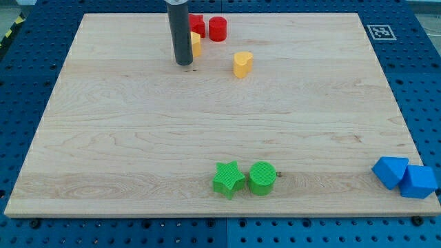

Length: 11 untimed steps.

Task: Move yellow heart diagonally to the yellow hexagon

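Note:
The yellow heart [242, 64] lies on the wooden board [138, 138] near the view's top, right of centre-left. The yellow hexagon [196, 44] sits up and to the left of it, partly hidden behind my rod. My tip [183, 63] rests on the board just below and left of the yellow hexagon, and well to the left of the yellow heart, at about the heart's height.
A red block [198, 25] and a red cylinder [218, 29] stand at the top edge behind the hexagon. A green star [228, 179] and green cylinder [262, 178] sit near the bottom. Two blue blocks [404, 177] lie at the bottom right corner.

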### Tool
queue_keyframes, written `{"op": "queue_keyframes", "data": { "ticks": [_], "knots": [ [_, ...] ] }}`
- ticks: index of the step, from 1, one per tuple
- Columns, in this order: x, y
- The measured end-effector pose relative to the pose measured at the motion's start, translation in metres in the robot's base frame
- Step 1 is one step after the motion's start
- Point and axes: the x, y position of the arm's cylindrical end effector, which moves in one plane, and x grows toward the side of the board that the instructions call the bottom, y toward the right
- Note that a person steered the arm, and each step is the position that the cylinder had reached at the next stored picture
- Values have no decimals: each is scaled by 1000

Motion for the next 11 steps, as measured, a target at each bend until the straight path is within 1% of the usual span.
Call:
{"op": "queue_keyframes", "data": {
  "ticks": [1, 2, 3, 5, 6, 7, 8, 9, 10, 11],
  "knots": [
    [-34, 0],
    [-29, 0],
    [12, 7],
    [74, 85],
    [66, 124],
    [21, 123],
    [-7, 118],
    [23, 135],
    [53, 131],
    [26, 115]
  ]
}}
